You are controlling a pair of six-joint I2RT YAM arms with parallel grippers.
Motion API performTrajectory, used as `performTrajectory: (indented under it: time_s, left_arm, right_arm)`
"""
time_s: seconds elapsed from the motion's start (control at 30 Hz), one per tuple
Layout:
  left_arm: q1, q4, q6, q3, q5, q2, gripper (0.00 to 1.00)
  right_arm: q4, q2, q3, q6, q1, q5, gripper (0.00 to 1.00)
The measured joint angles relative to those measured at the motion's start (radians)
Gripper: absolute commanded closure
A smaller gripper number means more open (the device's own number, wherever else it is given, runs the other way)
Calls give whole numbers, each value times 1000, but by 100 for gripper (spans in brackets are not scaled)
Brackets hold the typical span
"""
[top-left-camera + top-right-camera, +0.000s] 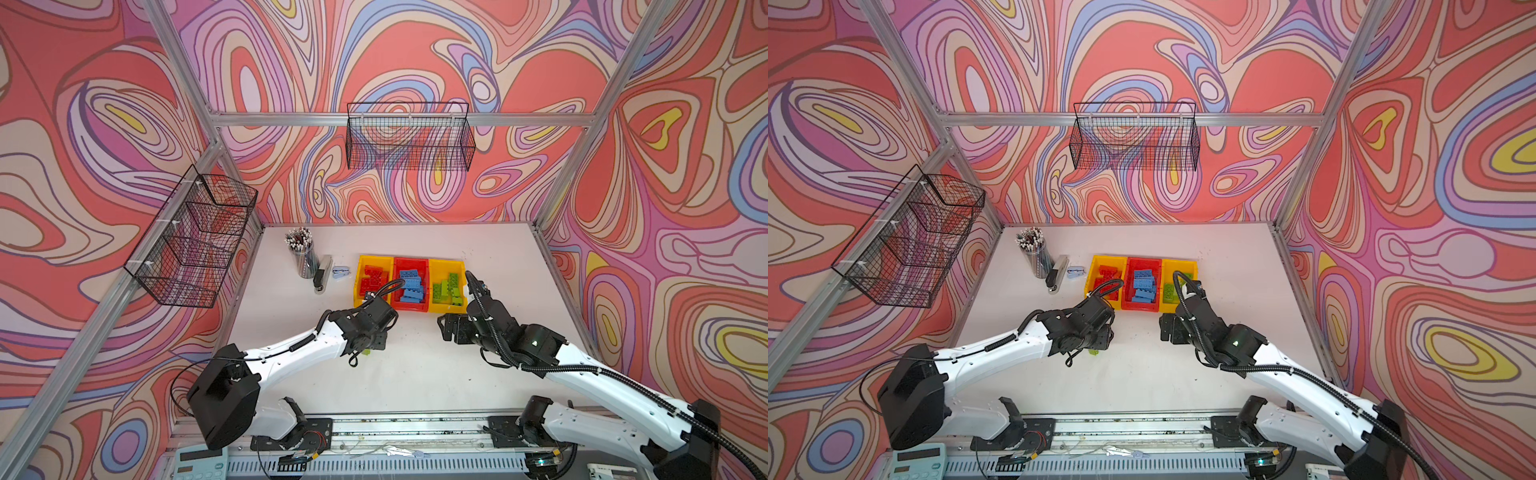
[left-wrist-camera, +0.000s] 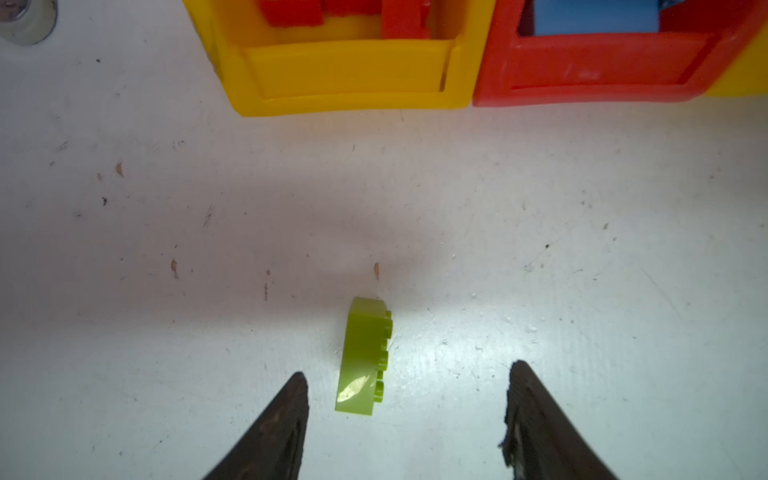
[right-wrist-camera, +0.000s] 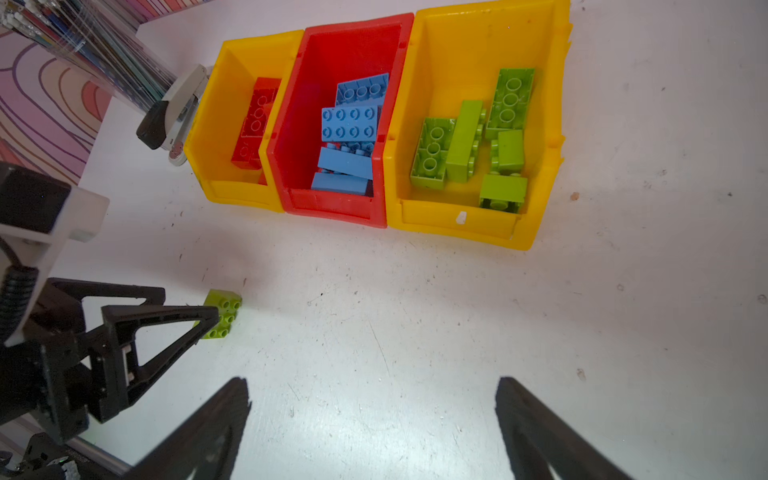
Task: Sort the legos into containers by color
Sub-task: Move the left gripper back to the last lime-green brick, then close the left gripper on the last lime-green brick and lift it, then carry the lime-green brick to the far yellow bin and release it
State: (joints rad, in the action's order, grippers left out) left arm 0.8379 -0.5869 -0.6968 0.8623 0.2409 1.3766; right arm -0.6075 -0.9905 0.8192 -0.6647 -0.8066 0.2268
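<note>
In both top views the sorting looks nearly done. A row of three small open plastic bins sits mid-table: red studded bricks (image 1: 372, 279) in the left yellow bin (image 1: 374, 258), light blue studded bricks (image 1: 411, 284) in the red middle bin (image 1: 411, 260), and lime green studded bricks (image 1: 449, 286) in the right yellow bin (image 1: 446, 262). One small lime green plastic brick (image 1: 366, 352) lies out on the white tabletop (image 1: 415, 374), peeking from under the left gripper (image 1: 371, 345). The right gripper (image 1: 446, 328) hangs low just in front of the green-filled bin.

From the left wrist, the jaws stand apart with the stray brick lying on its side between them. It sits just beside one finger (image 2: 291, 415), with its studs facing the farther one, and I see no contact. If the jaws close from here, I'd expect the near finger to meet the underside first and push or spin the brick. The other would bite on studs, an uneven hold that could squirt it out.

From the right wrist, that gripper's jaws are spread wide and empty over bare table. The stray's proper bin is the one farthest from the left arm. The carry would have to pass the other two bins and the waiting right arm, so the arms could clash. An early release would drop green among the blue.
</note>
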Motion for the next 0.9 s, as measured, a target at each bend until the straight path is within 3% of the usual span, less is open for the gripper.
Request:
performTrajectory:
  time_s: [0.17, 0.53, 0.6, 0.77, 0.9]
  left_arm:
    - [-17, 28, 6, -40, 1, 6, 39]
    - [-79, 113, 16, -86, -58, 98, 60]
    - [-79, 117, 16, -87, -62, 105, 66]
    - [-79, 120, 13, -86, -69, 125, 93]
    - [-79, 114, 12, -57, -77, 137, 99]
  right_arm:
    - [9, -7, 13, -11, -8, -10, 3]
    - [-12, 14, 21, -38, -19, 0, 3]
    - [-13, 15, 21, -37, -19, 2, 3]
    - [-14, 15, 21, -37, -19, 8, 3]
    - [-13, 37, 14, -37, -19, 19, 3]
